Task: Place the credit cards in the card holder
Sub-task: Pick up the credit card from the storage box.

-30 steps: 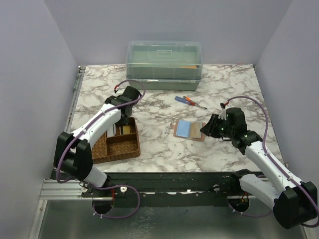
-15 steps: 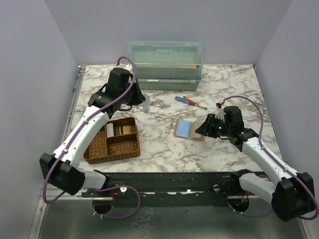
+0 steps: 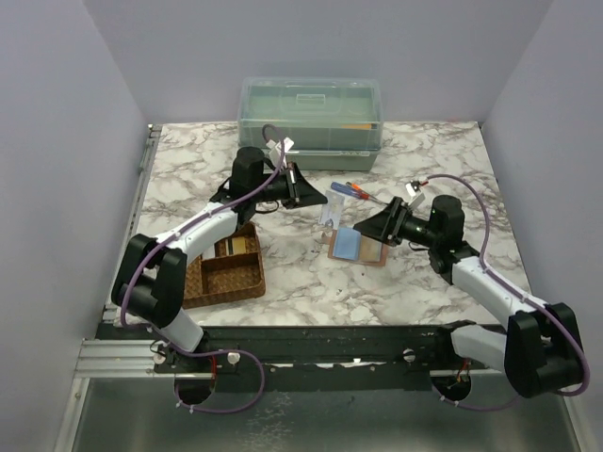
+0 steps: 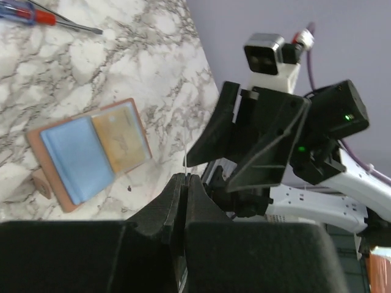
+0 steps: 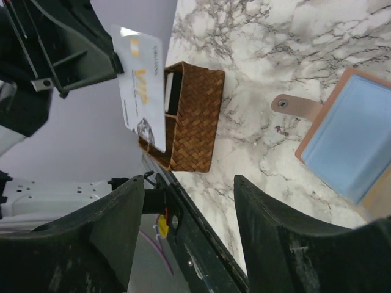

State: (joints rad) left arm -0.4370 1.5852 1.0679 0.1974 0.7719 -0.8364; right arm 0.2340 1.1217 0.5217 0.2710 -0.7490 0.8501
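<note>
Fingers of the left arm (image 3: 316, 199) are pinched shut on one edge of a white card (image 5: 143, 91) printed with gold "VIP" lettering. They hold it in the air over the middle of the desk (image 3: 433, 160), above the far left corner of the card holder (image 3: 379, 254). Facing it, the fingers of the right arm (image 3: 366, 228) stand wide apart, close to the white card but not gripping it.

The card holder lies open and flat a little right of the desk's centre. A light blue card (image 4: 76, 159) and a tan-gold card (image 4: 122, 137) sit side by side in it.

Two red-and-blue screwdrivers (image 3: 353, 190) lie just beyond, toward the far edge. A clear green lidded box (image 3: 311, 118) stands at the far edge. A brown woven tray (image 3: 226, 275) sits near the front left corner.
</note>
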